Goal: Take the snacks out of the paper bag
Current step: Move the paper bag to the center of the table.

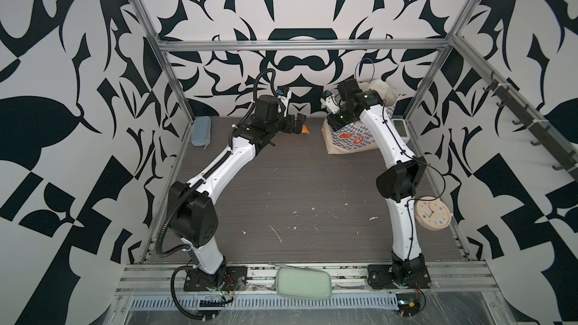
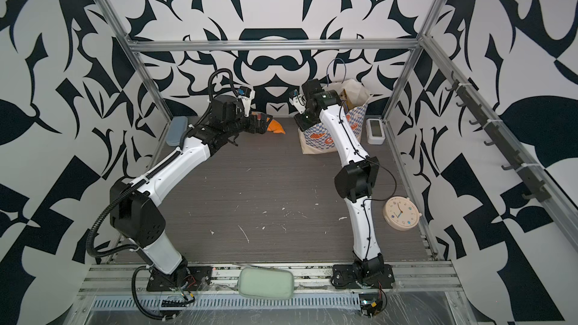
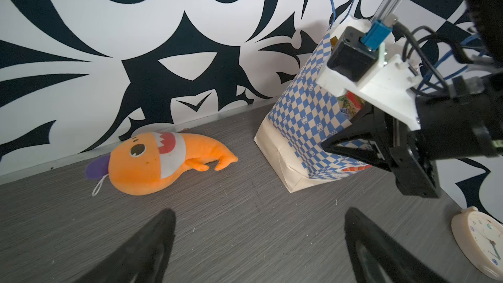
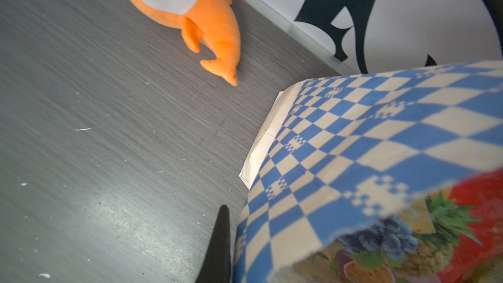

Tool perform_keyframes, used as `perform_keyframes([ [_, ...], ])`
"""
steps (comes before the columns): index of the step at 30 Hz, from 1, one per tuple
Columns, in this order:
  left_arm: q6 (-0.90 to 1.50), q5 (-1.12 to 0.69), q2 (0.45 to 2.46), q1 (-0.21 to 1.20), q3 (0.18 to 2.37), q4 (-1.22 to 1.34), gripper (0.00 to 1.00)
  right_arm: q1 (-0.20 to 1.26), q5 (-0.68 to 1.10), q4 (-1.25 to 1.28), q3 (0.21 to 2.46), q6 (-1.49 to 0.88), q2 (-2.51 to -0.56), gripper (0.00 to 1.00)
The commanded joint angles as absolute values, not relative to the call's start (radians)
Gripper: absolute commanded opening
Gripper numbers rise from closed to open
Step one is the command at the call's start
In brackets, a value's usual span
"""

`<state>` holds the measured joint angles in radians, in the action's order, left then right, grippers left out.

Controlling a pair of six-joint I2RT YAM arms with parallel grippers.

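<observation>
Upright paper bag with the right gripper closed on its wall
The bag stands mouth up at the far right of the table, and the fruit-print packet stands on end just inside the rim, beside the right gripper's outer finger. The left gripper hangs spread wide and empty near the plush toy, well apart from the bag, so the right arm looks nearer and the pull likely goes straight up

Checkered paper bag stands (fruit-print snack inside).
</observation>
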<state>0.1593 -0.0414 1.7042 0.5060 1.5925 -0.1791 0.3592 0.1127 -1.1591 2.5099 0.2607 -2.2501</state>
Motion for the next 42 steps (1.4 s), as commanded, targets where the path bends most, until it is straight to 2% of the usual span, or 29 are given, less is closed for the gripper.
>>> perform_keyframes([
  [1, 0.152, -0.023, 1.651, 0.503, 1.572, -0.173, 1.00, 0.419, 0.207, -1.153, 2.480, 0.238, -2.148, 0.00],
  [17, 0.115, 0.089, 1.564, 0.504, 1.460, -0.154, 1.00, 0.593, 0.212, -0.998, 2.131, 0.123, -1.927, 0.00],
  [23, 0.157, 0.242, 1.534, 0.476, 1.424, -0.167, 1.00, 0.698, 0.226, -0.927, 2.085, 0.052, -1.899, 0.00],
  [28, 0.270, 0.269, 1.481, 0.386, 1.340, -0.173, 1.00, 0.786, 0.206, -0.870, 2.101, -0.034, -1.922, 0.00],
  [34, 0.285, 0.323, 1.397, 0.321, 1.221, -0.166, 1.00, 0.893, 0.191, -0.870, 2.211, -0.072, -2.016, 0.00],
  [39, 0.273, 0.319, 1.348, 0.288, 1.173, -0.174, 1.00, 0.928, 0.207, -0.878, 2.333, -0.110, -2.067, 0.00],
  [42, 0.267, 0.304, 1.330, 0.290, 1.156, -0.166, 1.00, 0.928, 0.209, -0.871, 2.365, -0.096, -2.035, 0.13],
])
